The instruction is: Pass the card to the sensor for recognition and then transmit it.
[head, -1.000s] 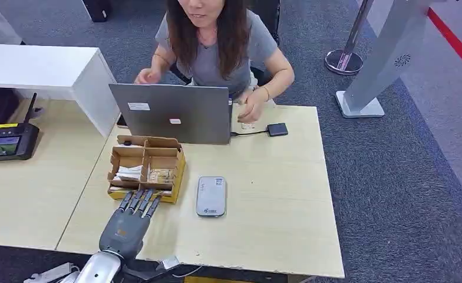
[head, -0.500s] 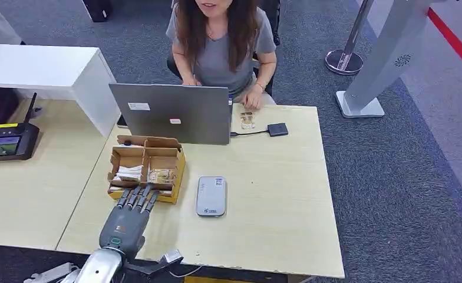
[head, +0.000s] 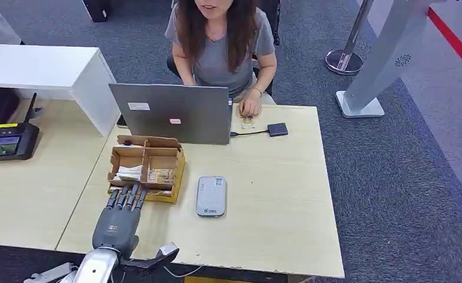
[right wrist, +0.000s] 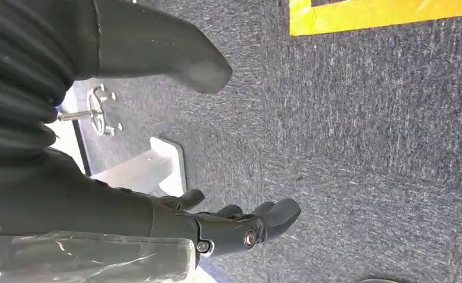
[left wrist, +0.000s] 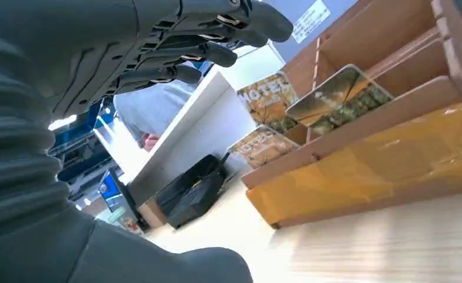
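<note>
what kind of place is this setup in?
Probably a hotel front-desk mock-up in a carpeted hall. A person sits behind a laptop at a wooden desk, a cardboard box holds hotel-printed cards, and a grey reader lies nearby. A stanchion stands on the carpet behind.

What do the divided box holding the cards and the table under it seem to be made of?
Divided box: probably corrugated cardboard, matte brown, thin folded walls, yellow tape on its outer face. Table: likely laminated board with a smooth, pale wood-grain top; its core can't be told.
</note>
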{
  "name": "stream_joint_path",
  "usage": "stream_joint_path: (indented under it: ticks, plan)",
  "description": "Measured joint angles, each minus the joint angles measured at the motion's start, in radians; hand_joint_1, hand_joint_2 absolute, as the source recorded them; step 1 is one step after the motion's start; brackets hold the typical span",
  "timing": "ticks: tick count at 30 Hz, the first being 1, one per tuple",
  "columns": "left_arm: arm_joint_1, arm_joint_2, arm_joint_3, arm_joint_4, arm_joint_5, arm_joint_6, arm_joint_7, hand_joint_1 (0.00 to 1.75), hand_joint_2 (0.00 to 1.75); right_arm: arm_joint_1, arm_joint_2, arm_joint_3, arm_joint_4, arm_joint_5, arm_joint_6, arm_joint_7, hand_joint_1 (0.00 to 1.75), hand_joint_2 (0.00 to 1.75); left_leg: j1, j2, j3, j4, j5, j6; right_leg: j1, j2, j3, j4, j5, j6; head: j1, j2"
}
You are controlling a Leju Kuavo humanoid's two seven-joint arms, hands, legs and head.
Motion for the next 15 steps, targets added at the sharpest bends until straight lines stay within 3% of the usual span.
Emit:
stream_joint_path:
  ticks: [15]
  plan:
    - [0.032, -0.008, 0.042, 0.0, 0.0, -0.002, 0.036, 0.0, 1.75, 0.0, 0.003, 0.019, 0.0, 0.0, 0.0, 0.002, 0.0, 1.75, 0.0, 0.0, 0.0, 0.0, 0.0, 0.0, 0.0, 0.0, 0.0, 0.0, 0.0, 0.0, 0.0, 0.0]
